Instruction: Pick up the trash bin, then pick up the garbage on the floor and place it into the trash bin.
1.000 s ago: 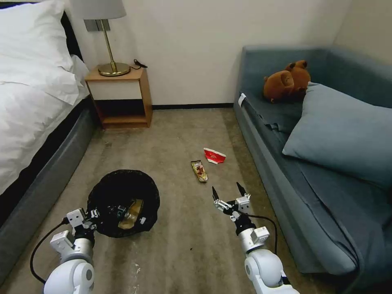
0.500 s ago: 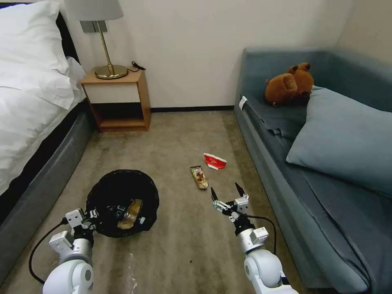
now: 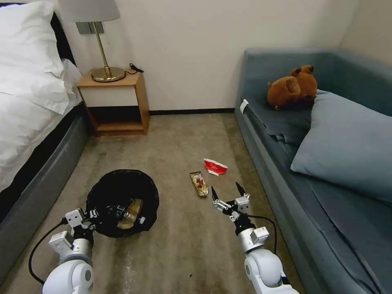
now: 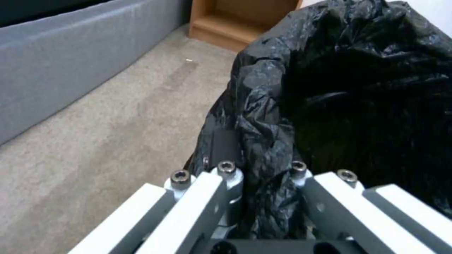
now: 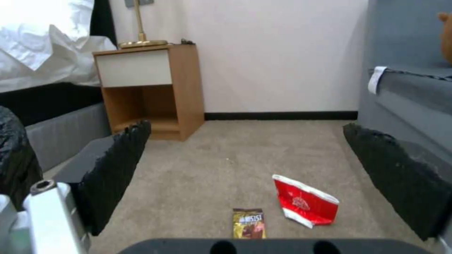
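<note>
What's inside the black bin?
Inside the bin, a clear bottle and something tan lie near the left gripper, whose jaws pinch the rim. The black bag's folds hide the rest.

trash bin [image 3: 122, 202]: black-lined, upright, holding litter | snack wrapper [image 3: 199, 183], flattened red cup [image 3: 214, 166]: on carpet

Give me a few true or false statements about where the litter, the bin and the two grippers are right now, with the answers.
1. The left gripper is shut on the trash bin rim. True.
2. The right gripper holds the snack wrapper. False: it is open and empty; the wrapper lies on the carpet.
3. The red-and-white paper cup is inside the bin. False: it lies on the floor beside the wrapper.
4. A plush toy sits on the sofa. True.
</note>
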Controlling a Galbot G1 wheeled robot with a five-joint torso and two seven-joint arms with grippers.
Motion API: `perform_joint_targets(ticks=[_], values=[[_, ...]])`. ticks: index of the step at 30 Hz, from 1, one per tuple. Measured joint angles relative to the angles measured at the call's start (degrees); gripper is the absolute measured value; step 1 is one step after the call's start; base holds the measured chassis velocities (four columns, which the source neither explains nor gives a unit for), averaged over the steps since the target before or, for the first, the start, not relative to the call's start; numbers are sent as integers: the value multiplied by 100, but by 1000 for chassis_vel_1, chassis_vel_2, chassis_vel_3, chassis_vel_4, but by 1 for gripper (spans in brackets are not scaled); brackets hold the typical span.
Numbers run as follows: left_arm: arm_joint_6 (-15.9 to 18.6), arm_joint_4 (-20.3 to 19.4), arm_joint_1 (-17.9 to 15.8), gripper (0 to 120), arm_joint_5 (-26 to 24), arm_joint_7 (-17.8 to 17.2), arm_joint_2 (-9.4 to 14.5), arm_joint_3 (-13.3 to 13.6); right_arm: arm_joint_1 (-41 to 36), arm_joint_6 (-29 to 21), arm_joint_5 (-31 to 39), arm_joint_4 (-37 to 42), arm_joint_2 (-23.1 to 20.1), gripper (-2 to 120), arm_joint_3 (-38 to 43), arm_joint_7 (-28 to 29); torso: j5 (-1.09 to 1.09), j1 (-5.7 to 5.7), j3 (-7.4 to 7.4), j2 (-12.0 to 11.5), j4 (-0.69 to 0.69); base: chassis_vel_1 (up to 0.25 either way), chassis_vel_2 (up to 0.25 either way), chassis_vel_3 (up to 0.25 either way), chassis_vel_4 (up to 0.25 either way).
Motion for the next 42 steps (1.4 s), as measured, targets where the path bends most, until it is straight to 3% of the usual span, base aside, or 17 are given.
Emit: perform_joint_targets(ticks=[42], values=[[-30, -45, 52, 3, 95, -2, 83, -20, 52, -26, -30, 15, -23, 100, -42, 7, 0, 0, 0, 0, 0, -82, 76, 80, -78]])
